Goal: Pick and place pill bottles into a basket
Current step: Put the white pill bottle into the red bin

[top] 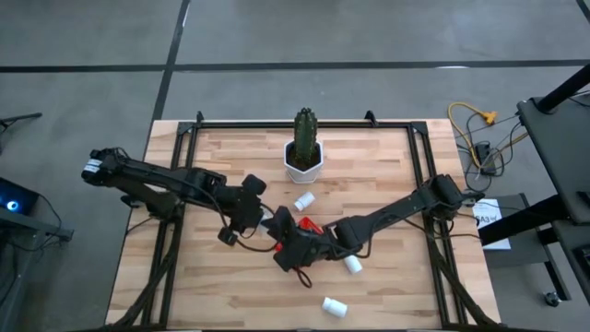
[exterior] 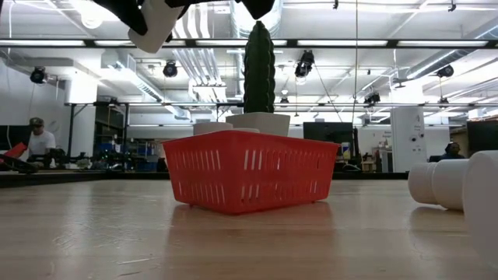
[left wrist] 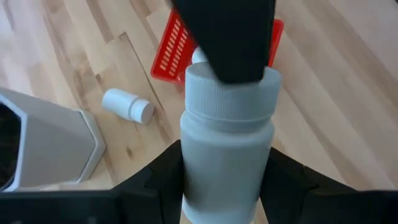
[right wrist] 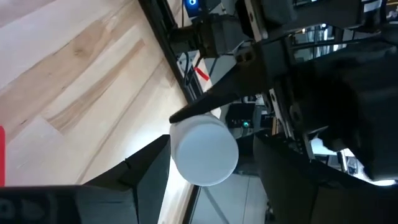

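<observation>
My left gripper (top: 258,218) is shut on a white pill bottle (left wrist: 227,143), held in the air beside the red basket (top: 312,224), which shows best in the low view (exterior: 249,167). The bottle also shows at the top of the low view (exterior: 156,23). My right gripper (top: 282,232) is open and meets it from the other side, with its fingers on either side of the bottle's cap end (right wrist: 204,152). Three more bottles lie on their sides on the table (top: 304,199) (top: 353,265) (top: 334,307). My left gripper pinches the bottle's body (left wrist: 224,180), below the cap, between its two fingers (left wrist: 158,177). The fingers lie along the bottle, whose cap points away from the wrist. The bottle is lifted clear of the table. My right gripper: I cannot tell whether its fingers touch the cap.
A white hexagonal pot with a cactus (top: 303,159) stands at the far middle of the table, just behind the basket. Both arms meet by the basket at the table's centre. People sit in the room beyond the table (exterior: 35,144).
</observation>
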Available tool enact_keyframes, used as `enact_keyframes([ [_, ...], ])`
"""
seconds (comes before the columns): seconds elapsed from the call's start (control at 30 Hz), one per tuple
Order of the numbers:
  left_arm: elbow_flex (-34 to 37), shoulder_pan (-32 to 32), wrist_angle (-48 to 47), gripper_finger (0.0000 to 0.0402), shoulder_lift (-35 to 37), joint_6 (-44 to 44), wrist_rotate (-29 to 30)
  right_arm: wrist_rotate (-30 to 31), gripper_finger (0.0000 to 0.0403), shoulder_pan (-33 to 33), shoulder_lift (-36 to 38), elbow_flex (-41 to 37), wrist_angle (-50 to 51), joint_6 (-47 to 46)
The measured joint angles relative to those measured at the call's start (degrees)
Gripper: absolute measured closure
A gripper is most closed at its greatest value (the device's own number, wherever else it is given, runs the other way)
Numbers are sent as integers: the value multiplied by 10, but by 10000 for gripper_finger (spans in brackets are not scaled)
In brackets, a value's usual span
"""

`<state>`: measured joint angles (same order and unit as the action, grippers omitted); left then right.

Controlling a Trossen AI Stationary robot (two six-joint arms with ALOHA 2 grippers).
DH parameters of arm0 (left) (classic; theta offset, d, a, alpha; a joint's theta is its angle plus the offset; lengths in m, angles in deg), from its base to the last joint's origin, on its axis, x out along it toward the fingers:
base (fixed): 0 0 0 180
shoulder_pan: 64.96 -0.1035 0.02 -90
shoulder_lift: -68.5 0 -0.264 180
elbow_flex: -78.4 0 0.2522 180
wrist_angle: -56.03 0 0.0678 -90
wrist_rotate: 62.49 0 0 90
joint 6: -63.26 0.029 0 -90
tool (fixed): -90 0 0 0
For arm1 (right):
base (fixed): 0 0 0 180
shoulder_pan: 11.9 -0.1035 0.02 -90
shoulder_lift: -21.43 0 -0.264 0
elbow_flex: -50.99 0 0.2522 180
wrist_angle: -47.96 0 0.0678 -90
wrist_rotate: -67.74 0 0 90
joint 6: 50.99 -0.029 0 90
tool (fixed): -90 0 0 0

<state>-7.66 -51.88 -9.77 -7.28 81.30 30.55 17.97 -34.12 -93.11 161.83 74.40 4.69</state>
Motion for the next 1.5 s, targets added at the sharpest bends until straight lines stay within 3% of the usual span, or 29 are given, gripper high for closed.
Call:
enact_keyframes([
  [0.3, -7, 0, 0, 255, -10, -11, -25, -17, 184, 5, 0, -5, 4, -18],
  [1.5, -20, 0, -9, 255, -11, -12, -30, -59, 190, 21, 0, -10, 2, -45],
])
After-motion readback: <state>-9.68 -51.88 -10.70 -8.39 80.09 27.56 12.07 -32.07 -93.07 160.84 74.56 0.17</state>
